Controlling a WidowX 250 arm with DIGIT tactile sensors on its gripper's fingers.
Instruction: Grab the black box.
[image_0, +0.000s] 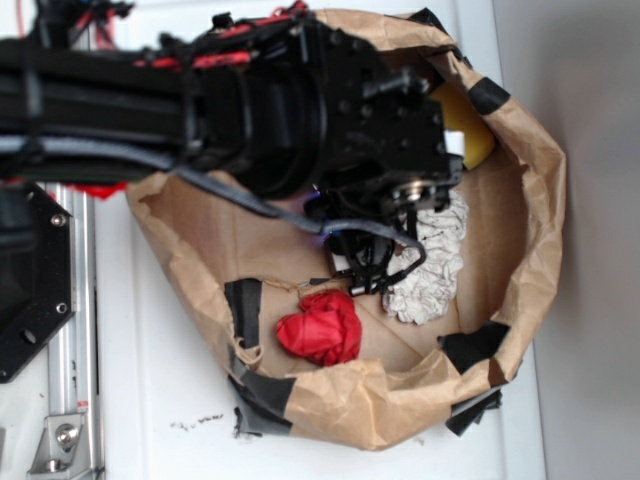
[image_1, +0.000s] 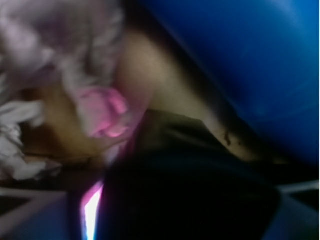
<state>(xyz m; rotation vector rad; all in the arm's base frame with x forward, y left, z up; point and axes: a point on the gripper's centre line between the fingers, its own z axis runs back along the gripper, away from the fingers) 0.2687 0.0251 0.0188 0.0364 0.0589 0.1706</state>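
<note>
In the exterior view, the black robot arm (image_0: 200, 100) reaches in from the left across a brown paper nest (image_0: 530, 200) that lies on the white bench (image_0: 160, 400). The paper is crumpled up into a rim and patched with black tape (image_0: 245, 305). The pincer (image_0: 375, 270) hangs low inside the nest, its dark linkage just beside a white crumpled cloth (image_0: 435, 265) and above a red crumpled cloth (image_0: 320, 328). From here its tips are lost in shadow, so whether it is open or closed cannot be told. A yellow object (image_0: 470, 135) peeks out from behind the arm near the upper right rim. The black box cannot be picked out in this view; the arm covers much of the nest floor.

In the wrist view, everything is blurred and very close. A dark glossy block, apparently the black box (image_1: 185, 195), fills the lower centre, right against the camera. A large blue object (image_1: 250, 65) spans the upper right, behind the box. White cloth shows at the left edge, and a pink blob (image_1: 102, 115) sits beside it on the brown paper. The pincer fingers are not clearly distinguishable here.
</note>
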